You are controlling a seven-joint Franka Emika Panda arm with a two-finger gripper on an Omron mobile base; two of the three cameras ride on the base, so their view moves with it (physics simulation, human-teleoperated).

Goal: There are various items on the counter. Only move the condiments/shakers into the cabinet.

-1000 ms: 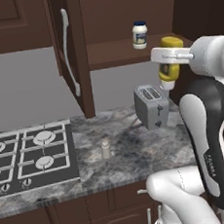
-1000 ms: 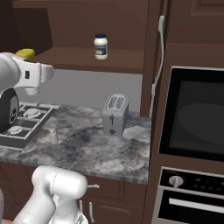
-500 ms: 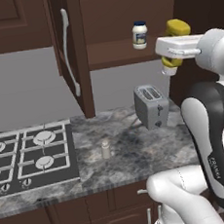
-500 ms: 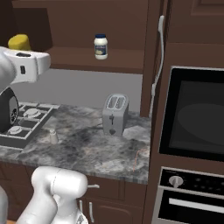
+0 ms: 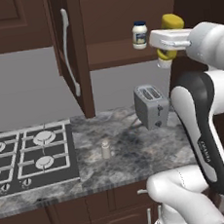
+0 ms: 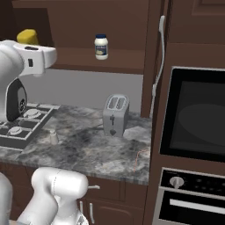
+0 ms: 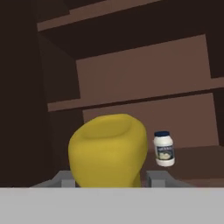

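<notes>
Holding the yellow squeeze bottle (image 7: 108, 151) between partly closed jaws, gripper (image 5: 167, 43) raised level with the cabinet (image 5: 123, 15) shelf, just right of the white jar (image 5: 139, 34) standing there. Gripped sideways around the body, bottle bottom toward the hand camera and nozzle down, probably so as to carry it in over the shelf lip. Open shelf room beside the jar, toward the cabinet's dark inner wall; door (image 5: 70, 49) swung wide at the far side, clear of the approach. Below the shelf, pale grey shaker (image 5: 106, 149) on the counter (image 5: 133, 156), near the stovetop (image 5: 31, 159); toaster (image 5: 151, 106) behind.
</notes>
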